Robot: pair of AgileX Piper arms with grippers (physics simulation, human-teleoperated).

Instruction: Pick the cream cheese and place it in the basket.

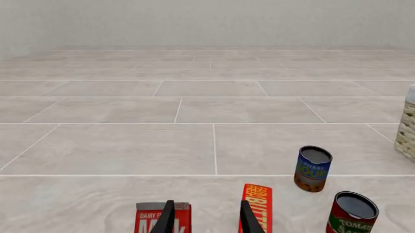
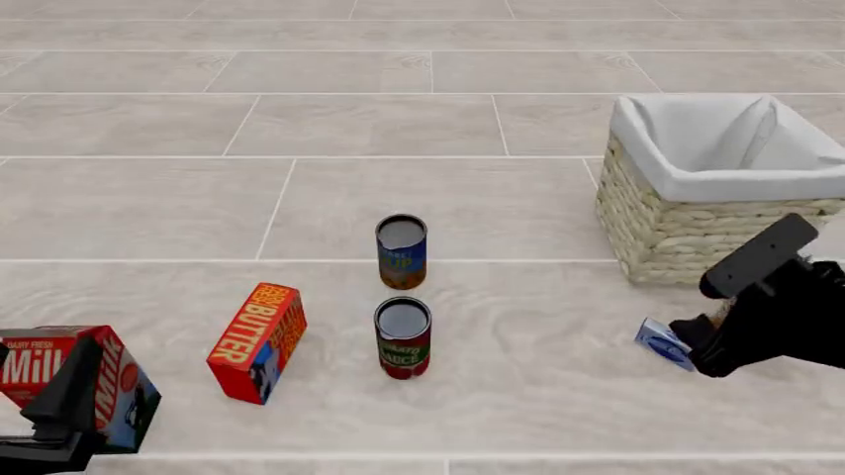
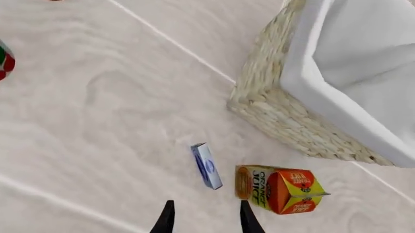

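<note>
— Where is the cream cheese (image 3: 207, 165) to be found?

— It is seen in the right wrist view lying on the table (image 3: 97, 121), just ahead of the right gripper (image 3: 203, 219) and in line with the gap between the fingers. No contact with either finger is shown. In the front view a blue and white corner of the box (image 2: 662, 343) shows beside the dark body of the right gripper (image 2: 719, 341).

— How are the right fingers set?

— They are spread, with bare table visible between them; nothing is pinched.

— And the basket (image 3: 285, 116)?

— It stands beyond the cream cheese, further ahead of the right fingers and off to one side. Its white liner (image 3: 350, 63) is folded over the rim. An orange juice carton (image 3: 279, 189) stands upright close to the cream cheese, between the fingertips and the basket wall.

— What can be said of the left gripper (image 1: 205, 218)?

— Its fingers are also held apart, and nothing is gripped. A milk carton (image 1: 155, 218) is seen just ahead of one finger, a butter box (image 1: 258, 206) just ahead of the other. Further ahead two cans are placed: a tomato can (image 1: 350, 213) and a blue soup can (image 1: 312, 168). In the front view only a dark part of the left gripper (image 2: 59, 406) is seen, by the milk carton (image 2: 53, 371).
</note>
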